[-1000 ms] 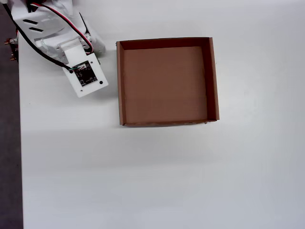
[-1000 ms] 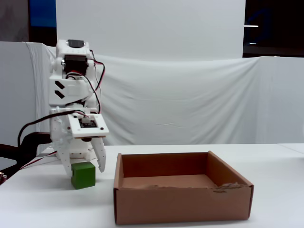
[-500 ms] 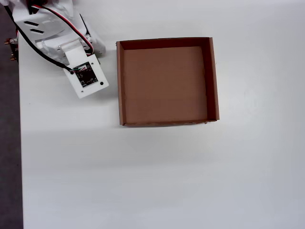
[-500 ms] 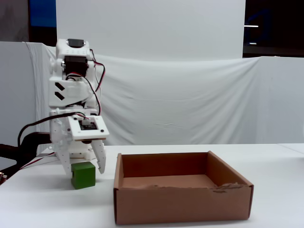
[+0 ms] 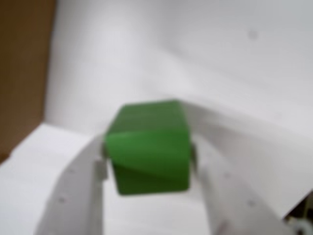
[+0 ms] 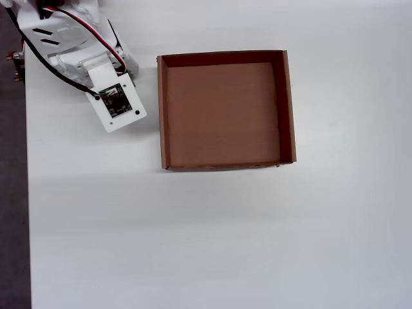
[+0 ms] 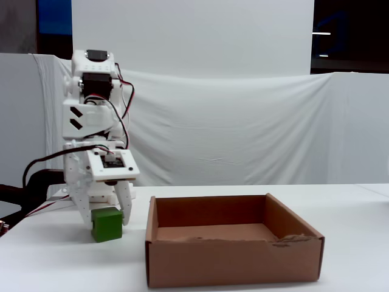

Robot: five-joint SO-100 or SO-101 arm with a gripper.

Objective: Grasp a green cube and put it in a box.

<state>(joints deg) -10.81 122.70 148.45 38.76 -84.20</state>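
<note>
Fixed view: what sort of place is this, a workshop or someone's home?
Probably a lab or demo booth, not a home: a white-covered table, white sheets hung as backdrop, and a small white robot arm holding a green cube beside a box.

You see a small bright-green cube (image 5: 149, 147) with matt, plain faces, pinched in the white, smooth plastic tool (image 5: 146, 161). The large shallow brown cardboard box (image 7: 231, 258) looks dull and papery, its front rim torn rough. The flat white bench (image 6: 212, 238) is smooth and matt, and a white creased cloth backdrop (image 7: 243, 121) hangs behind
</note>
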